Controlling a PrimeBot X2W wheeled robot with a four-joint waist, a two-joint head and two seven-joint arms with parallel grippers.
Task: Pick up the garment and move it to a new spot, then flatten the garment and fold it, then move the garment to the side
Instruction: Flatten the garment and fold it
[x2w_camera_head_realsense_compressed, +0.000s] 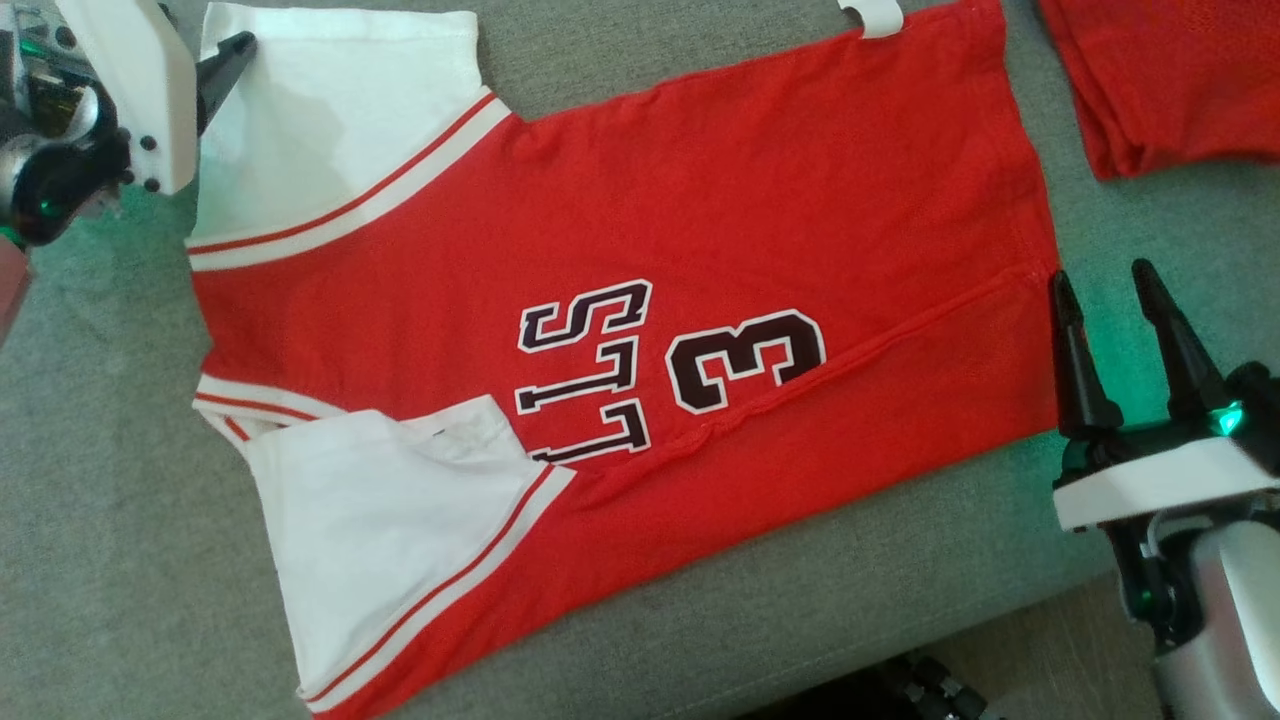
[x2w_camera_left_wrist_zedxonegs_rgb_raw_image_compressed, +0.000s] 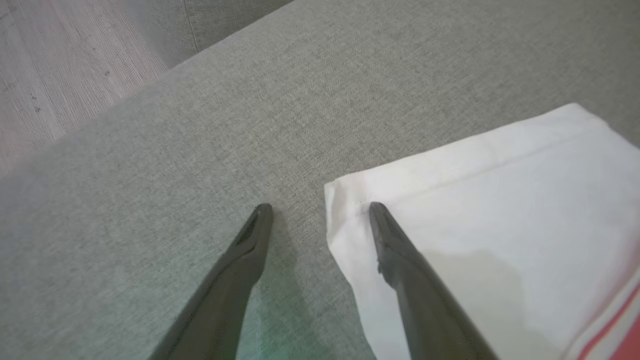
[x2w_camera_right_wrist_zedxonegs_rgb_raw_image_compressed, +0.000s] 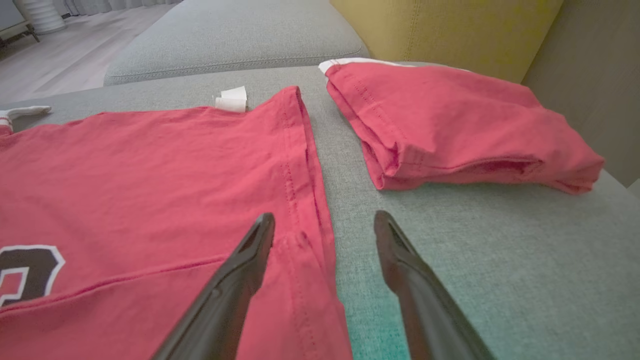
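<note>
A red jersey with white sleeves, dark letters and a "3" lies spread on the grey sofa cushion. Its near long edge is folded over onto the body. My left gripper is open at the far white sleeve, one fingertip over the sleeve's corner and the other over bare cushion. In the head view one of its fingers shows at the top left. My right gripper is open at the jersey's hem corner. In the right wrist view its fingers straddle the hem edge of the jersey.
A second red garment, folded, lies just beyond the hem, close to my right gripper. A yellow cushion stands behind it. The sofa's front edge runs along the bottom right, with wooden floor past the left end.
</note>
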